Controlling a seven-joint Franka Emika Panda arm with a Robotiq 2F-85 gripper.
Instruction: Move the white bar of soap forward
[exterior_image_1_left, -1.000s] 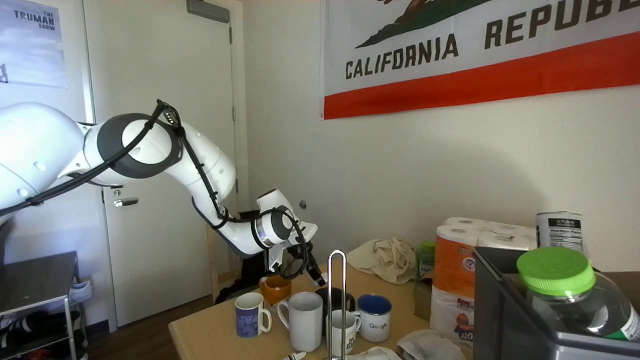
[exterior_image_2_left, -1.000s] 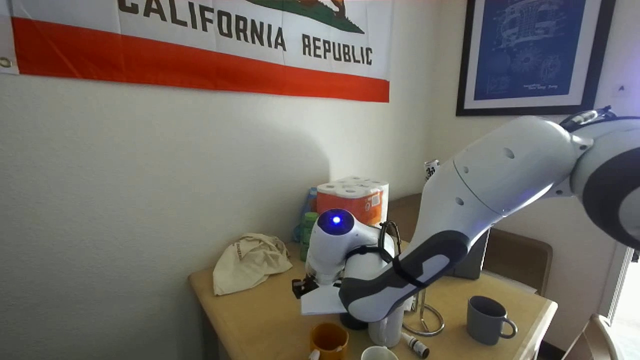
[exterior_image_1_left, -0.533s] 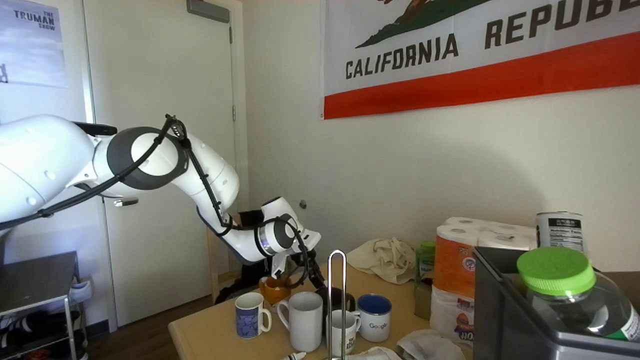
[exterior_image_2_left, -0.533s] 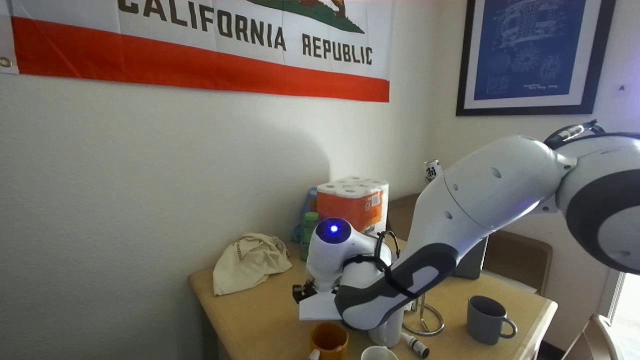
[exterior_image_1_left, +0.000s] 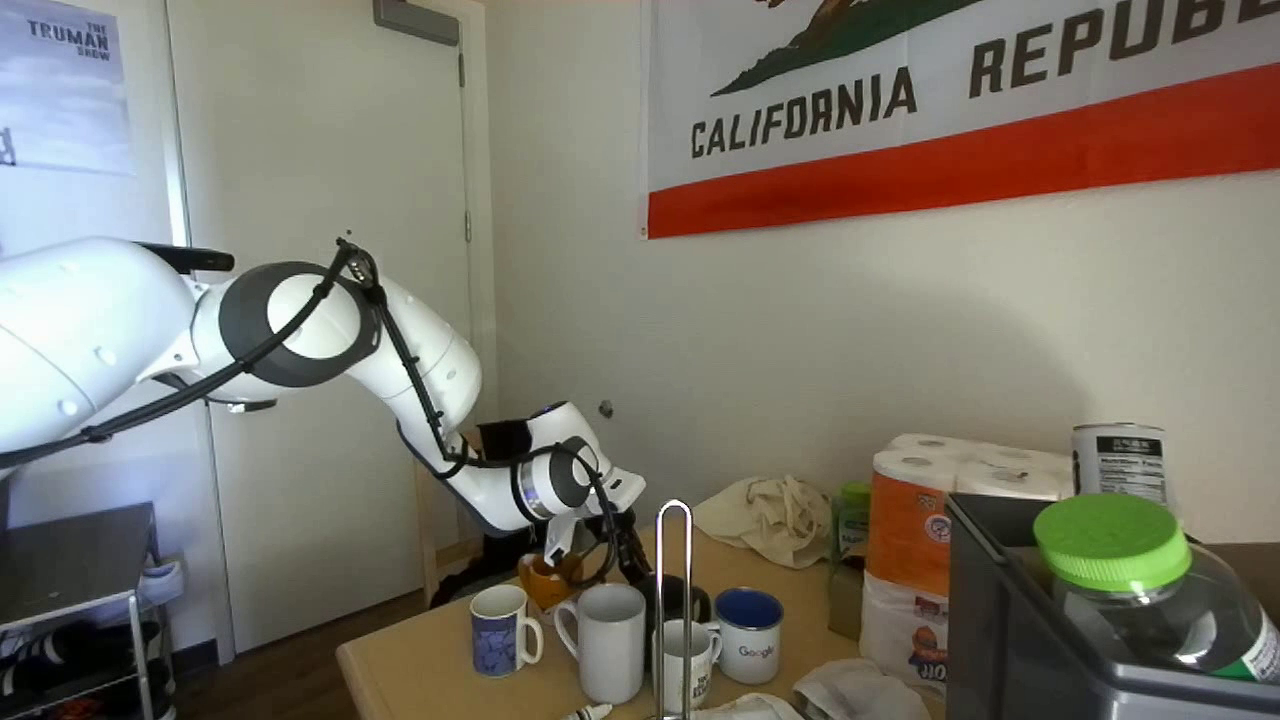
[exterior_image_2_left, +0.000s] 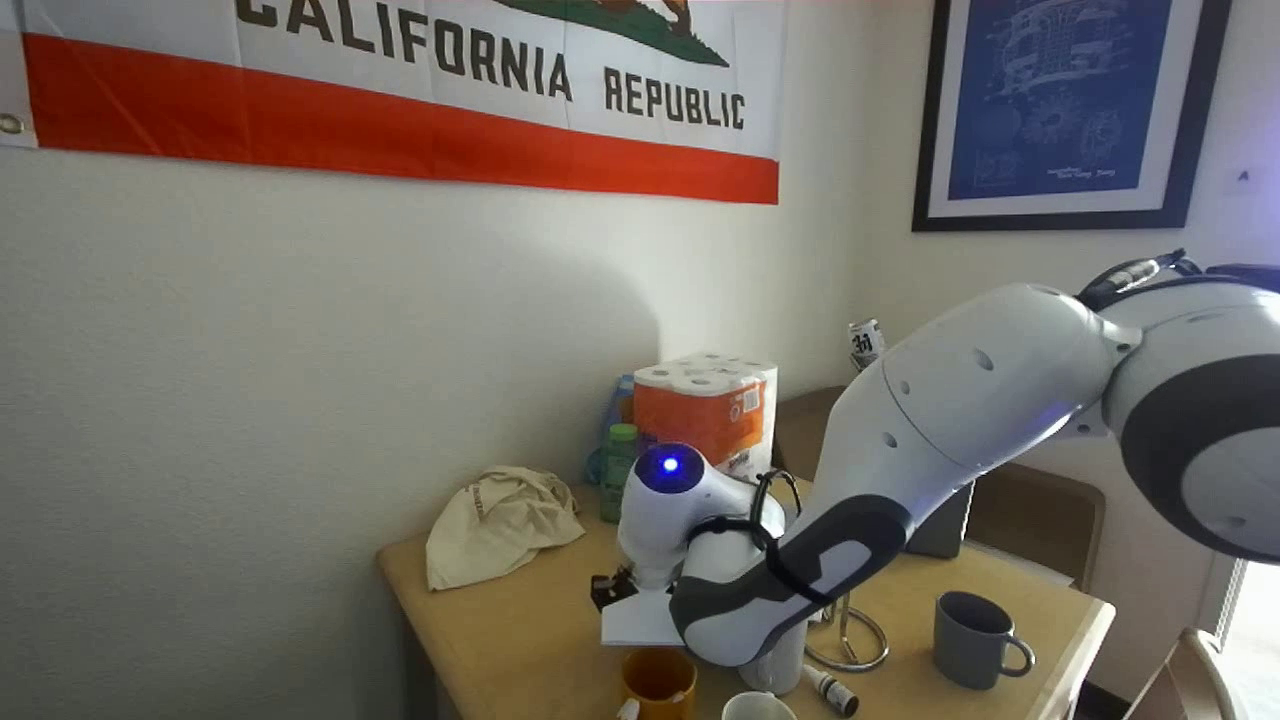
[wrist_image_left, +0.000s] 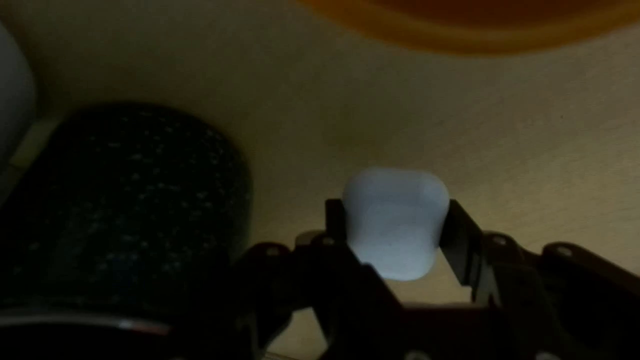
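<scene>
Between the jaws, near the middle of the dim wrist view, sits the small white rounded soap bar (wrist_image_left: 397, 225), over the pale wood-toned worktop (wrist_image_left: 575, 165); whether it rests on that surface or hangs just clear I cannot tell, and neither exterior view shows it. The jaws are drawn in to its width, one side against each flank, and appear to have hold of it. As I judge it, the step in hand is to finish setting the soap down and then let it go. Its corners look smooth, so an even squeeze low on the sides should serve best, followed by a slow, straight lowering without twisting, which could let it slip. Just beside the jaws stands a black speckled round mug (wrist_image_left: 135, 210); it is too dark to say whether they touch, so easing away from it first would be wise. Near but apart from the soap curves the rim of a round orange mug (wrist_image_left: 475, 35). Open room lies on the worktop toward the crumpled cream cloth bag (exterior_image_2_left: 500, 530); in an exterior view the worktop's left-hand edge looks well apart from the white robot wrist (exterior_image_2_left: 655, 535), and the move should end before bag or edge.
</scene>
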